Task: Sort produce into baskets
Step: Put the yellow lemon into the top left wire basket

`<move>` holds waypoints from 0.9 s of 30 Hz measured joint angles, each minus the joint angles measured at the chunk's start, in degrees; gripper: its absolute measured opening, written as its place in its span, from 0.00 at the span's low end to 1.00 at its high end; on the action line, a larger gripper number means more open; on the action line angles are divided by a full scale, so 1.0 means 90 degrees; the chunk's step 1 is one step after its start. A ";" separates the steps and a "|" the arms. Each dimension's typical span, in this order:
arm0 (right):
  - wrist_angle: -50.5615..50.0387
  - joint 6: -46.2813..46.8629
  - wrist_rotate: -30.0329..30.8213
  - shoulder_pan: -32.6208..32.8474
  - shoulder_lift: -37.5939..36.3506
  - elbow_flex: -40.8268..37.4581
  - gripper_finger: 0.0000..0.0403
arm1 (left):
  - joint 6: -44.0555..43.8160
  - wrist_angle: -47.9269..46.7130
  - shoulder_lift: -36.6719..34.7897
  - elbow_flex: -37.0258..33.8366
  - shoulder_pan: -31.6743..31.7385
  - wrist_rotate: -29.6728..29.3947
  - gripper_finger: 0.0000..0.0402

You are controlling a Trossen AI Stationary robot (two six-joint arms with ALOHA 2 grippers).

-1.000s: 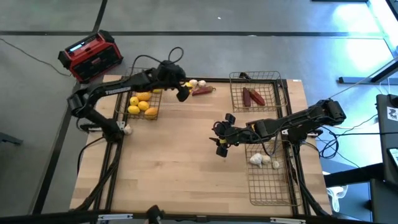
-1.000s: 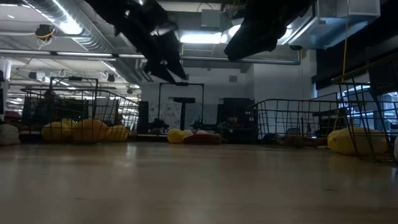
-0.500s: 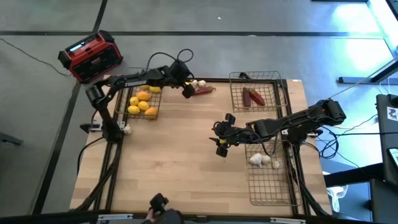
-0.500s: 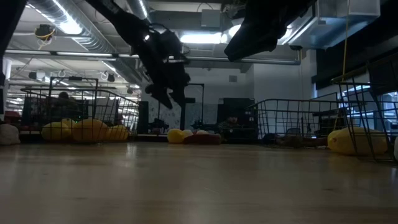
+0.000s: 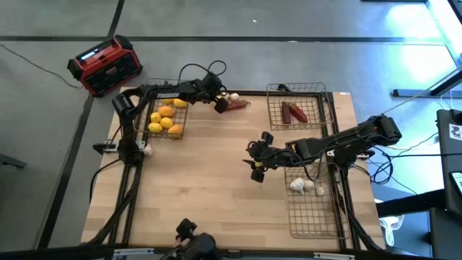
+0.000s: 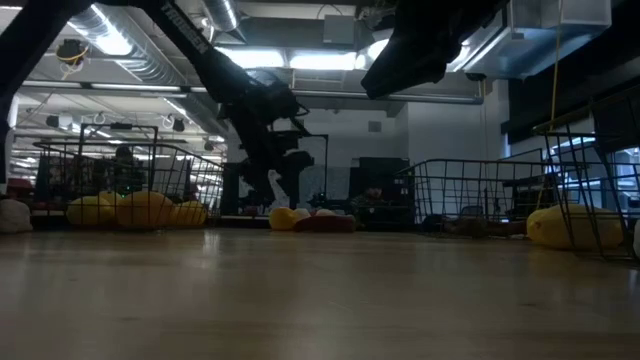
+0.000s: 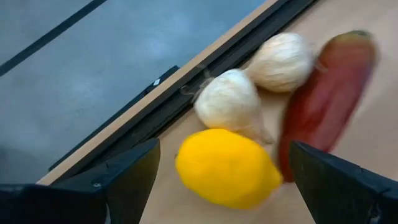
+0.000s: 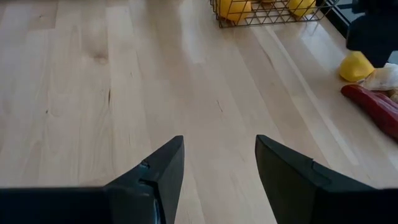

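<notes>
Four loose pieces lie at the table's (image 5: pixel 209 188) far edge, between the left and middle baskets: a yellow lemon (image 7: pixel 227 167), two white garlic bulbs (image 7: pixel 229 103) and a dark red piece (image 7: pixel 326 93). We see them clearly only in the left wrist view, where the lemon sits just beside the nearer bulb and the red piece lies along the other side. From above they are a small cluster, mostly hidden under the left end effector (image 5: pixel 219 103), with only the red piece (image 5: pixel 237 105) plain to see.

From above we also see the left basket (image 5: pixel 148 115) holding yellow and orange lemons (image 5: pixel 165 123), the far basket (image 5: pixel 325 108) holding two red pieces (image 5: pixel 294 113), and the right-hand basket (image 5: pixel 317 217) holding garlic bulbs (image 5: pixel 304 186). The low view shows the left end effector (image 6: pixel 275 195) hanging low just above the cluster, fingers spread wide and grasping nothing.

The right end effector (image 5: pixel 255 167) hovers over bare wood near the table's middle; its fingers (image 8: pixel 149 180) stand apart, released, with nothing between them.

Against a second ago, the left arm has stretched farther toward the cluster and dropped lower over it, while the right arm has not moved. A red-and-black box (image 5: pixel 106 65) sits on the floor beyond the table.
</notes>
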 joint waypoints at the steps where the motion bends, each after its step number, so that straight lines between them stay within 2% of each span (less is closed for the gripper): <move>1: -0.0006 -0.0009 -0.0001 0.0000 0.0000 0.0000 0.48 | -0.0042 -0.0007 0.0023 0.0000 0.0000 -0.0039 0.86; 7: -0.0020 -0.0023 -0.0002 0.0000 0.0000 0.0000 0.48 | -0.0139 0.0023 0.0101 0.0000 0.0022 -0.0273 0.86; 27: -0.0031 -0.0072 -0.0002 -0.0001 0.0000 0.0000 0.48 | -0.0295 -0.0168 0.0525 -0.0017 -0.0026 -0.0152 0.86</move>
